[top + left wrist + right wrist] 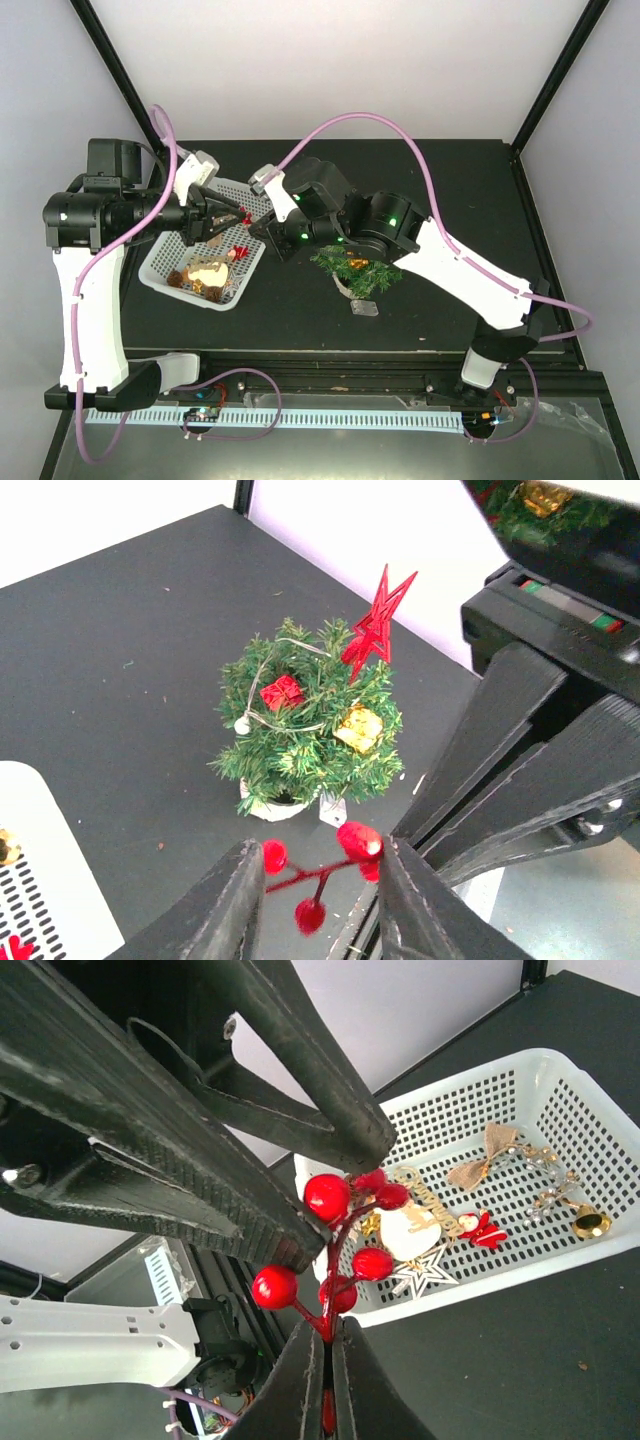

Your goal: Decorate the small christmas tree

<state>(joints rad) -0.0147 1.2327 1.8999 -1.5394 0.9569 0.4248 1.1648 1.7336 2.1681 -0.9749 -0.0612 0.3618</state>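
The small christmas tree (pixel 355 268) stands on the black table just right of centre, and the left wrist view shows it (pixel 305 730) with a red star topper (pixel 378 620), a red gift, a gold gift and a whitish pot. A red berry sprig (pixel 340 1230) hangs in the air between both grippers, over the basket's right end. My right gripper (pixel 325 1360) is shut on its stem. My left gripper (pixel 320 880) has the berries (pixel 360 842) between its fingers, touching both. In the top view the two grippers meet, left (pixel 238 217) and right (pixel 262 228).
A white mesh basket (pixel 160 275) left of the tree holds gold, red and white ornaments; its rim shows in the right wrist view (pixel 560 1060). A small clear tag (pixel 365 308) lies in front of the tree. The right arm reaches over the tree.
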